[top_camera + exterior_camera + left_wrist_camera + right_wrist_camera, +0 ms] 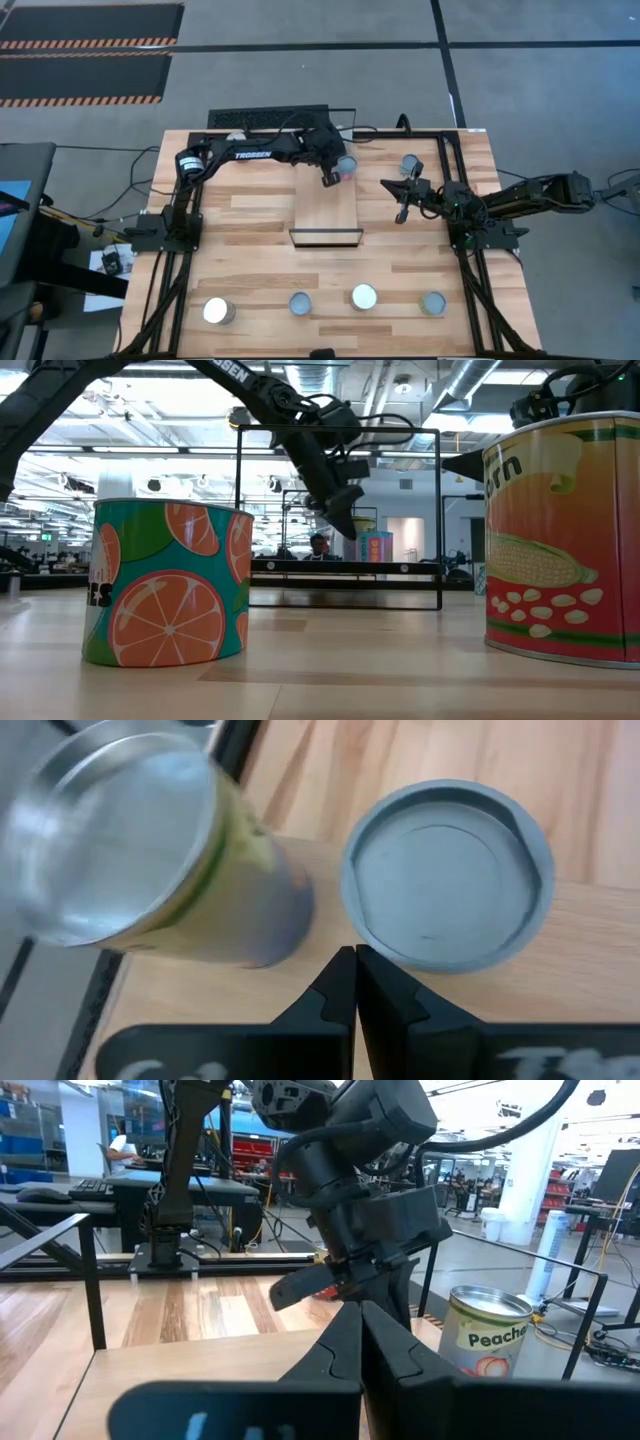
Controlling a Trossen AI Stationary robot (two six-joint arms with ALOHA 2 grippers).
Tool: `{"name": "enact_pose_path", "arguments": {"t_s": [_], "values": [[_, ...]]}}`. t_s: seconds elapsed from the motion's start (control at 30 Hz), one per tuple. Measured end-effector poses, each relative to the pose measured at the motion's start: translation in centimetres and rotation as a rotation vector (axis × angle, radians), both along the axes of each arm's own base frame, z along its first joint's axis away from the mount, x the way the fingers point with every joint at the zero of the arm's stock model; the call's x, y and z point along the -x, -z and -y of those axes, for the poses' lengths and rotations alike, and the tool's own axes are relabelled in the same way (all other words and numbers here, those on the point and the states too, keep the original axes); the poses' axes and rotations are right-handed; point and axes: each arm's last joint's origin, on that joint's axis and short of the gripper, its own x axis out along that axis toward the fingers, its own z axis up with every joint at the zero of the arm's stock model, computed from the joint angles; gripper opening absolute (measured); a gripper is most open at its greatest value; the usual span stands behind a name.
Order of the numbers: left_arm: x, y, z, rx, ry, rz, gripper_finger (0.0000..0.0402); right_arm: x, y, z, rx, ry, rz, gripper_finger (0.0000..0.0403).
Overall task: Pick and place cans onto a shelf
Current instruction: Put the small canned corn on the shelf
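Left hand (330,178): my fingers (340,982) are pressed together with nothing between them. The hand hangs over the shelf's far end, near the far edge of the counter.
Cans by the left hand: a can with a bluish-grey top (447,875) stands upright just past my fingertips, and a second one with a silver top and green-banded label (130,850) is close beside it. From above they show as two separate spots near the shelf's far right corner; I cannot tell whether either rests on the shelf or on the counter next to it.
Right hand (403,213): it hovers over the counter just beside the shelf's right side, fingers (345,1345) closed and empty.
Shelf (327,208): a narrow light-wood board on a black frame, in the middle of the counter, running from the far edge toward the centre.
Cans waiting: four stand in a row along the near edge (218,311) (300,303) (364,296) (433,303), and one is by the far right corner (411,162).
Handling, as I judge it: stiff metal cylinders, likely weighty if full, with smooth sides that could slip.
Where to hold: open wide, then close across the middle of the side wall, keeping the can upright.
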Motion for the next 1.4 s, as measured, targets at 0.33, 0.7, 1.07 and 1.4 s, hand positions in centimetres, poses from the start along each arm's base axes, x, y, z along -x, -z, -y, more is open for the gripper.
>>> {"name": "enact_pose_path", "arguments": {"t_s": [0.33,0.7,1.07,1.4], "values": [[0.4,-1.0,0.3,0.007,-0.002,0.006,0.0000,0.0,0.0,0.0,-0.001,0.000,-0.001,0.0012],[3.0,-4.9,1.7,0.051,0.012,0.114,0.0000,-1.4,0.4,1.0,-0.162,0.037,-0.143,0.0005],[11.0,-3.0,6.0,0.020,-0.017,0.521,0.0000,-4.1,2.3,2.1,-0.275,0.114,-0.307,0.0005],[17.6,-1.3,8.9,0.002,-0.007,0.708,0.0000,-6.5,3.1,2.9,-0.248,0.124,-0.392,0.0007]]}}
